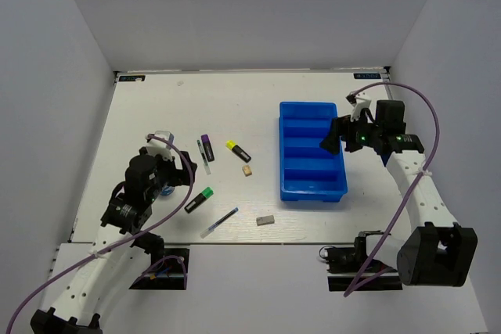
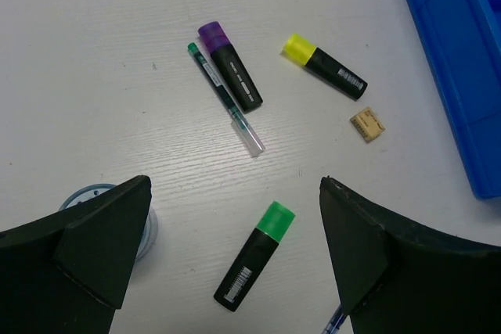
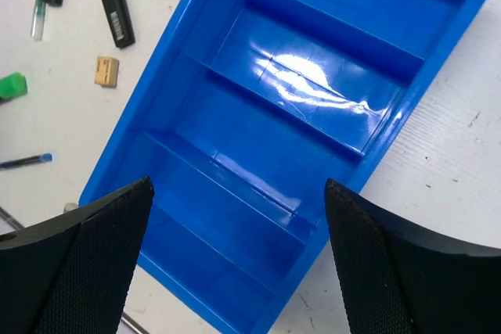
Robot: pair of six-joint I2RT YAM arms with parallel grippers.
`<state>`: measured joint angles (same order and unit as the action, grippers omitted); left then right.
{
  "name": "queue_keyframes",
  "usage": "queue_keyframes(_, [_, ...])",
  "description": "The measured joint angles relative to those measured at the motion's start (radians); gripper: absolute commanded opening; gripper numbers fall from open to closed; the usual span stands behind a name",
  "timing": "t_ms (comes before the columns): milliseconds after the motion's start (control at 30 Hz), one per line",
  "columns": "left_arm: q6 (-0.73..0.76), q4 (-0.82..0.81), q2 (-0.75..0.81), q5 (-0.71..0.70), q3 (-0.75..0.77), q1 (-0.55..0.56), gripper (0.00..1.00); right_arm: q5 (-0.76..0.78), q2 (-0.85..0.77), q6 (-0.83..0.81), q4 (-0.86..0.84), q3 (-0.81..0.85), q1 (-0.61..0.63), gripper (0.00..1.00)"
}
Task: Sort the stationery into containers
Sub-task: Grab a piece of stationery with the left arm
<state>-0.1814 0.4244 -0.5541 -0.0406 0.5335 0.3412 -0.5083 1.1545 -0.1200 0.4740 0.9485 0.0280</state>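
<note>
- Tray (image 1: 313, 185), one, bright blue: set on the right half of the worktop (image 1: 156, 99), its long side running away from the arms. It is split by crosswise ridges into about five compartments.
- Highlighters, three, black-bodied: purple highlighter (image 1: 207, 146), yellow highlighter (image 1: 238, 151) and green highlighter (image 1: 200, 199). All are laid loose on the worktop left of the tray.
- Pens, two: a green-tipped pen (image 1: 203, 156) is laid just beside the purple highlighter. A blue pen (image 1: 219, 223) is laid nearer the arms.
- Erasers, two: a tan eraser (image 1: 247, 170) is placed near the yellow highlighter, and a grey eraser (image 1: 265, 221) near the front edge.
- Disc (image 2: 88, 192), one, blue-white: placed on the worktop and half hidden behind the left finger.
- Left gripper (image 2: 235, 183): spread wide with nothing held, over the worktop between the disc and the green highlighter.
- Right gripper (image 3: 239, 184): spread wide with nothing held, directly above the tray.
- Views compared: the grey eraser is shown plainly only from the top. Barcode labels on the highlighters are shown only by the wrist views. Glare on the tray floor is shown by the right wrist alone.
</note>
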Motion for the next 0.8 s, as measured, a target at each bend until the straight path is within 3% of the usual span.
queue_keyframes(100, [-0.005,0.001,0.004,-0.017,0.000,0.000,0.98,-0.005,0.056,-0.066,0.073,0.080,0.020,0.91])
queue_keyframes(200, [-0.021,0.019,0.000,-0.066,0.004,0.000,0.84,0.021,0.134,-0.130,0.148,0.191,0.048,0.91])
queue_keyframes(267, [-0.034,0.042,-0.007,-0.101,0.011,-0.002,0.55,0.037,0.170,-0.171,0.170,0.228,0.057,0.91])
queue_keyframes(333, [-0.045,0.069,-0.014,-0.132,0.024,-0.002,0.00,0.031,0.185,-0.210,0.195,0.229,0.058,0.89])
queue_keyframes(367, [-0.054,0.081,-0.016,-0.151,0.029,-0.002,0.00,0.020,0.190,-0.231,0.210,0.227,0.060,0.77])
queue_keyframes(400, [-0.055,0.097,-0.017,-0.172,0.037,-0.002,0.00,0.005,0.192,-0.251,0.212,0.218,0.063,0.08])
queue_keyframes(433, [-0.063,0.111,-0.016,-0.191,0.042,-0.002,0.00,-0.009,0.192,-0.266,0.215,0.211,0.072,0.00])
queue_keyframes(467, [-0.074,0.131,-0.016,-0.214,0.048,-0.002,0.00,-0.025,0.196,-0.266,0.217,0.207,0.086,0.00])
queue_keyframes(500, [-0.092,0.151,-0.013,-0.240,0.054,-0.002,0.02,-0.040,0.207,-0.263,0.217,0.209,0.107,0.00])
queue_keyframes(533, [-0.112,0.171,-0.010,-0.266,0.059,-0.002,0.40,-0.048,0.229,-0.263,0.221,0.221,0.145,0.00])
queue_keyframes(567, [-0.127,0.195,-0.006,-0.290,0.066,-0.002,0.66,-0.053,0.248,-0.262,0.220,0.231,0.167,0.09])
queue_keyframes(600, [-0.158,0.232,-0.005,-0.323,0.079,-0.002,0.82,-0.057,0.279,-0.260,0.222,0.252,0.205,0.51])
queue_keyframes(667, [-0.214,0.296,-0.005,-0.378,0.105,-0.002,1.00,-0.055,0.344,-0.252,0.222,0.304,0.284,0.90])
queue_keyframes(800, [-0.325,0.420,-0.025,-0.458,0.135,-0.005,1.00,-0.040,0.475,-0.250,0.215,0.433,0.451,0.91])
